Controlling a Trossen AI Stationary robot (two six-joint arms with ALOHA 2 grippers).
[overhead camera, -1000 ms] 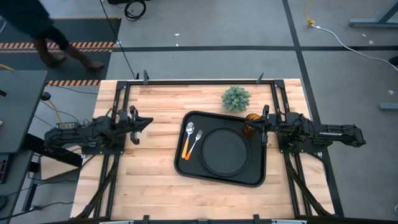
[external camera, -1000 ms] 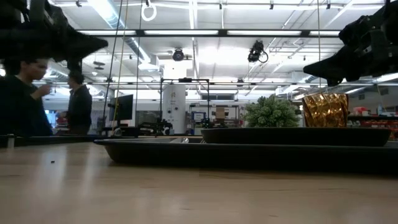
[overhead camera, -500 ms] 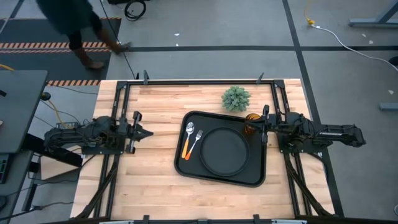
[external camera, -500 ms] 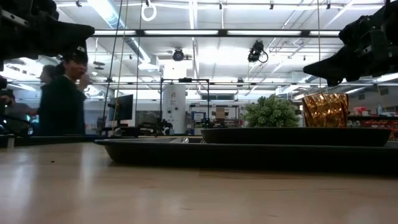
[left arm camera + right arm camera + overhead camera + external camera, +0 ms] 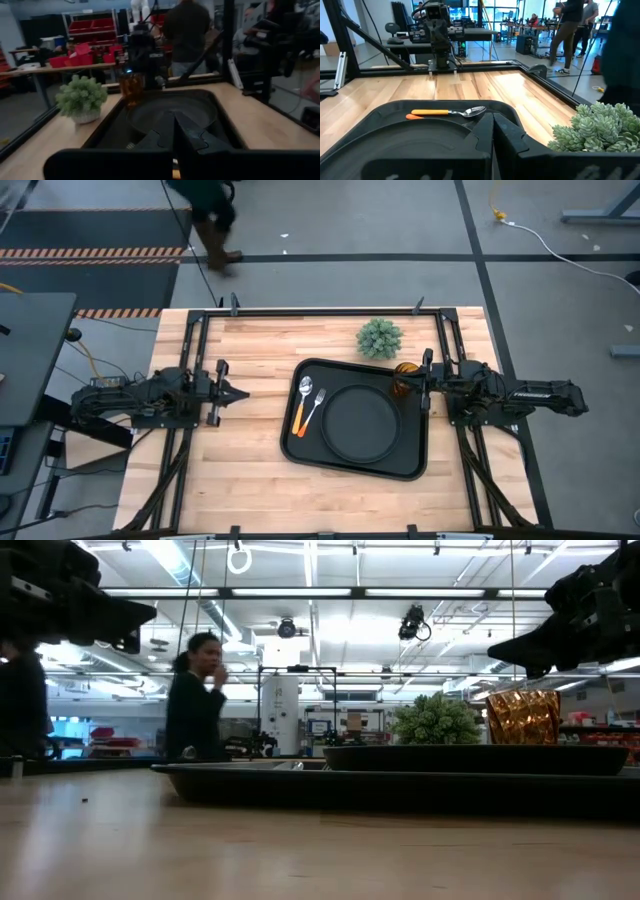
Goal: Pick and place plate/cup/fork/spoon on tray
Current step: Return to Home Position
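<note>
The black tray [image 5: 410, 465] lies on the wooden table, right of centre. On it rests the round black plate [image 5: 360, 423]. The spoon [image 5: 306, 390] and the fork [image 5: 319, 396] lie side by side in its left part, an orange handle [image 5: 427, 112] showing. The amber cup [image 5: 403, 379] stands at the tray's far right corner. My left gripper [image 5: 243, 393] hovers shut above bare wood left of the tray, pointing level at it, and its fingers meet in the left wrist view [image 5: 174, 131]. My right gripper [image 5: 417, 381] hangs shut just right of the cup and above it [image 5: 500, 645].
A fuzzy green plant ball [image 5: 380, 337] sits just beyond the tray's far edge. Black frame rails [image 5: 195, 350] run along the table's sides. Bare wood [image 5: 260, 440] lies between my left gripper and the tray. A person [image 5: 195, 700] walks behind the table.
My left gripper has rolled about its own pointing line and swung its tip a little toward the table's near edge, staying shut. The things on the tray have kept still. A person has walked past beyond the table's far edge.
</note>
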